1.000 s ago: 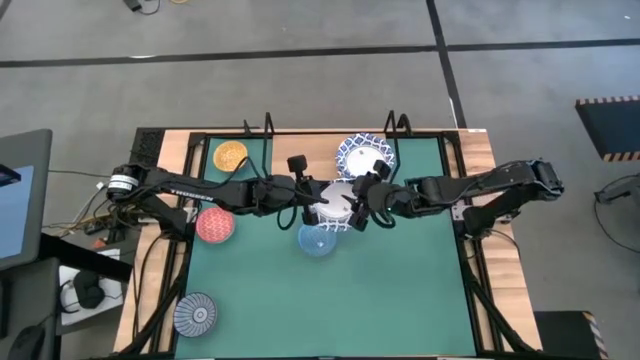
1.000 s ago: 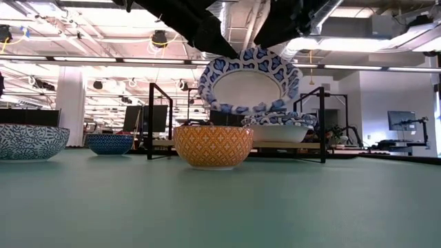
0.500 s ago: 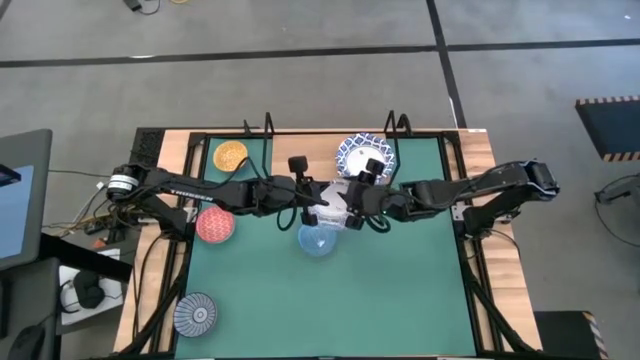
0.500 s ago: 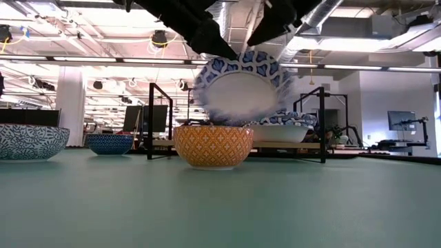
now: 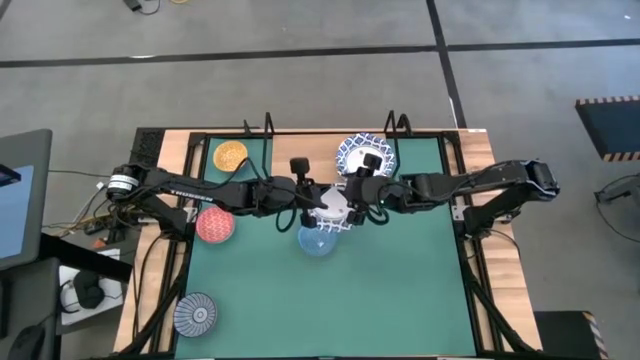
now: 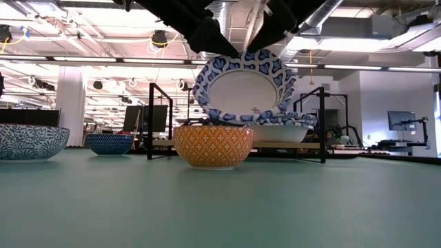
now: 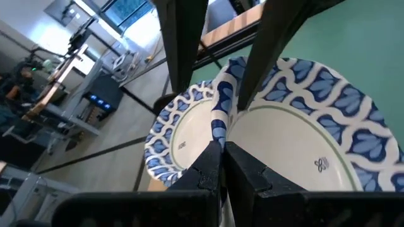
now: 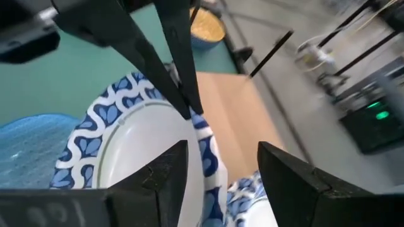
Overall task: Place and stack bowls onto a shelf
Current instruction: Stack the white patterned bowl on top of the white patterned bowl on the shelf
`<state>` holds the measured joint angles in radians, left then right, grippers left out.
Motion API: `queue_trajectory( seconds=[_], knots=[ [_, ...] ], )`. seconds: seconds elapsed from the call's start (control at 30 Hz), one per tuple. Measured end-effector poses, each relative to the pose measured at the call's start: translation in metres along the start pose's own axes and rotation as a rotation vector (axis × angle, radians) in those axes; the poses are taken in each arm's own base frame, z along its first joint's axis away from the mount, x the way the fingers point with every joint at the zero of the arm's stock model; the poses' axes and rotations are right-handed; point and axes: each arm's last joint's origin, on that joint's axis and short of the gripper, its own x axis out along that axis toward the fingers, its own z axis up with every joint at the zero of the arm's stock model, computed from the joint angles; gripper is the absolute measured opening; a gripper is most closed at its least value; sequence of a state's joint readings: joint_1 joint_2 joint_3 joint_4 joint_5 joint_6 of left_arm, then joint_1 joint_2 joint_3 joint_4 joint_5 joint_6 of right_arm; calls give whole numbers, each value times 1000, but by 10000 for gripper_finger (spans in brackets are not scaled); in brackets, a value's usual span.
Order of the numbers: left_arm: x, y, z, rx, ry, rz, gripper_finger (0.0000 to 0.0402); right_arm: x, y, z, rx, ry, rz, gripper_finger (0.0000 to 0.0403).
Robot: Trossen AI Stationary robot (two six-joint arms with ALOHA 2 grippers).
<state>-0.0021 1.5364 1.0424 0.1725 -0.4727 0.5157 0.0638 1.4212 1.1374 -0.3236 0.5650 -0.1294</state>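
Note:
A white bowl with a blue lattice rim (image 5: 332,210) hangs tilted above the middle of the table, its hollow facing the near edge (image 6: 242,86). My left gripper (image 5: 318,205) reaches in from the left and is shut on its rim. My right gripper (image 5: 352,195) comes from the right and is open (image 8: 221,150), one finger on each side of the same rim. One more lattice bowl sits on the wooden shelf (image 6: 303,145) behind. The light blue bowl (image 5: 317,241) stands on the mat just below the held one. My left gripper pinches the lattice bowl's rim at its upper edge (image 7: 219,126), one finger inside the hollow and one outside, slanting down from the table's left. The bowl is lifted clear and hangs on edge below the fingers. My right gripper's fingers (image 8: 170,167) straddle the rim; I cannot tell whether they touch it.
The orange-yellow bowl (image 5: 231,155) stands at the far left, the red bowl (image 5: 215,225) at the left edge of the mat, and the grey-blue ribbed bowl (image 5: 195,313) near the near left corner. The shelf's black wire posts (image 6: 150,120) rise behind. The right half of the mat (image 5: 420,280) is bare.
The held bowl has dropped a little and swung toward the table's left, and now hangs still above the light blue bowl. My right gripper has drawn slightly toward the far edge.

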Motion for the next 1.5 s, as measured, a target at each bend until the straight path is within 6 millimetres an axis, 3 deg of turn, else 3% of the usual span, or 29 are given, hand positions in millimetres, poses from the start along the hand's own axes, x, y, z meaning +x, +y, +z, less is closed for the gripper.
queue_trajectory(
  seconds=[0.23,0.53,0.63,0.77,0.93,1.07,1.27,1.5],
  knots=[
    [0,0,1,22,-16,-12,0,6,-9,-5,34,39,26,161],
    [0,4,1,-4,4,71,7,11,-17,-6,72,43,41,21],
    [-1,10,-1,2,89,206,32,15,-29,-6,100,51,5,22],
    [-10,22,-1,-26,164,354,82,21,-64,2,176,45,-88,22],
    [-21,33,-8,-53,222,326,141,28,-112,-4,269,88,-145,21],
    [-31,48,-15,-110,251,276,171,33,-145,-25,316,199,-145,21],
    [-33,62,-24,-173,272,232,179,34,-180,-53,402,304,-130,21],
    [-31,65,-28,-197,255,169,173,34,-197,-62,435,301,-109,21]
  ],
)
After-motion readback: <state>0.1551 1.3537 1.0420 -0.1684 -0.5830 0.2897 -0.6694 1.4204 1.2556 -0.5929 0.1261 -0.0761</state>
